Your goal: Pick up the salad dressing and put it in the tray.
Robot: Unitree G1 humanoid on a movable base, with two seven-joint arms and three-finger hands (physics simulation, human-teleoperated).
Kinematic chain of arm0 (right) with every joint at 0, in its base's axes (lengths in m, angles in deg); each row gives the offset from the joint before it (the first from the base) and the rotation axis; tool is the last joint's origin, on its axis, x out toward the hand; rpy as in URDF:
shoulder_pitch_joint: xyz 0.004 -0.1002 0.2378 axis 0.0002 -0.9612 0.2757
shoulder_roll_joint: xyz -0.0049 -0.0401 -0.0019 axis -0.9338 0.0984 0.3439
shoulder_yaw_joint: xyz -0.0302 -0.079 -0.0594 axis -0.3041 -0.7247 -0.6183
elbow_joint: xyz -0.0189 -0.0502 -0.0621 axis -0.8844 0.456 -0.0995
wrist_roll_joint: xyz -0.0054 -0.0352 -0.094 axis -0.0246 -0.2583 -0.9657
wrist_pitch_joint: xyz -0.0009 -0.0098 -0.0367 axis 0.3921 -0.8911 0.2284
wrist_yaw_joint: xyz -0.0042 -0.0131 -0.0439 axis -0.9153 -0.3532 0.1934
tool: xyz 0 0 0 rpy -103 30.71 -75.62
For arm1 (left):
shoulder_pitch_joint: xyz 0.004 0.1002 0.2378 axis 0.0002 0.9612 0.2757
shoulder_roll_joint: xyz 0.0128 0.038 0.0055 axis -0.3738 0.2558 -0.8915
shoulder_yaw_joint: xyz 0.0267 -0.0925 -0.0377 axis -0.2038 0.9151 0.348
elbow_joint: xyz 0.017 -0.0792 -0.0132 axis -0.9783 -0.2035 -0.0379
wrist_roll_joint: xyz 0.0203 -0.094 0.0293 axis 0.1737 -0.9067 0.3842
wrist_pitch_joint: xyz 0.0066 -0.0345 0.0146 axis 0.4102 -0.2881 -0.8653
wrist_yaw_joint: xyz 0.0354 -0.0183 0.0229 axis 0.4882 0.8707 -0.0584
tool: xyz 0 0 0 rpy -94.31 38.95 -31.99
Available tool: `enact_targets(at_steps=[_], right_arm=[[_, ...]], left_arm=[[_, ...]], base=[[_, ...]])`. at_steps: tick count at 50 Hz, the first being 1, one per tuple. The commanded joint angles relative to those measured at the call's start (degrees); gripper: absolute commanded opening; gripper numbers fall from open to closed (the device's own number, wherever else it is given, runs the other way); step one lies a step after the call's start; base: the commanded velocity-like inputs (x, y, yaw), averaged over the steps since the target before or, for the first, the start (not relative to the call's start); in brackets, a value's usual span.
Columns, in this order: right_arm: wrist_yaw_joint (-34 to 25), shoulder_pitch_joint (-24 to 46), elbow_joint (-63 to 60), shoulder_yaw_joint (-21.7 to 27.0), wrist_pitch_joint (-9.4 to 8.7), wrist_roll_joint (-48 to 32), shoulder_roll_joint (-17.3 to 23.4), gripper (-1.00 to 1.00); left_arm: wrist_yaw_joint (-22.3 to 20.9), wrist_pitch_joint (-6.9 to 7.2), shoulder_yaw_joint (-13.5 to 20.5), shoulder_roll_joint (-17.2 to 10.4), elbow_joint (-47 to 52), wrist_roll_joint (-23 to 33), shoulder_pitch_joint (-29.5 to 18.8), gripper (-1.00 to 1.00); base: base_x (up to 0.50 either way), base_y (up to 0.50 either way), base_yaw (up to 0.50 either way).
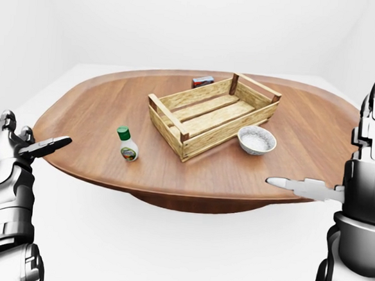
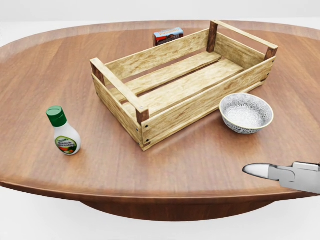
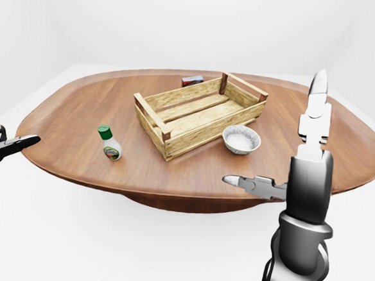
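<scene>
Both hands, left hand and right hand, hang open at the bottom corners, so I'd grab the light, slick-looking salad dressing lower left by its plump body below the green cap, then drop it in the tray.

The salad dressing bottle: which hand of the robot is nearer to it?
Left. The left hand is open off the table edge, left of the salad dressing bottle. The right hand is open far right, beyond the tray.

We see the small box half hidden behind the tray; its print is unreadable.
</scene>
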Motion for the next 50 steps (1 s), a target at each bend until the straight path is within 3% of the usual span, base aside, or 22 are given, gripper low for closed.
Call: enact_targets(at_steps=[1, 11, 15, 20, 23, 50], right_arm=[[-0.1, 0.5, 2.2, -3.4, 0.00, -6.4, -0.1, 1.00], [-1.7, 0.1, 1.1, -3.1, 0.00, -12.0, -0.1, 1.00], [-2.0, 0.6, 3.0, -3.2, 0.00, -6.7, -1.2, 1.00], [-2.0, 2.0, 8.1, -8.4, 0.00, 9.0, -4.8, 1.00], [0.1, 2.0, 8.1, -10.5, 0.00, 10.0, -4.2, 1.00], [1.7, 1.6, 12.9, -14.1, 0.00, 8.3, -3.3, 1.00]], left_arm=[[-0.2, 0.00, -0.4, -0.4, -1.9, -0.4, -0.7, 1.00], [0.2, 0.00, -0.3, -0.6, -0.6, -0.5, -0.5, 1.00], [0.6, 0.00, -0.1, -0.5, 1.0, -0.3, 0.1, 1.00], [0.9, 0.00, 0.2, -0.4, 2.2, -0.2, 0.5, 1.00], [1.0, 0.00, 0.2, -0.3, 2.4, 0.0, 0.5, 1.00], [0.7, 0.00, 0.1, -0.3, 0.4, 0.2, -0.3, 1.00]], base=[[0.33, 0.45, 0.00], [0.33, 0.45, 0.00], [0.34, 0.46, 0.00], [0.47, 0.22, 0.00], [0.50, 0.00, 0.00], [0.50, 0.00, 0.00]])
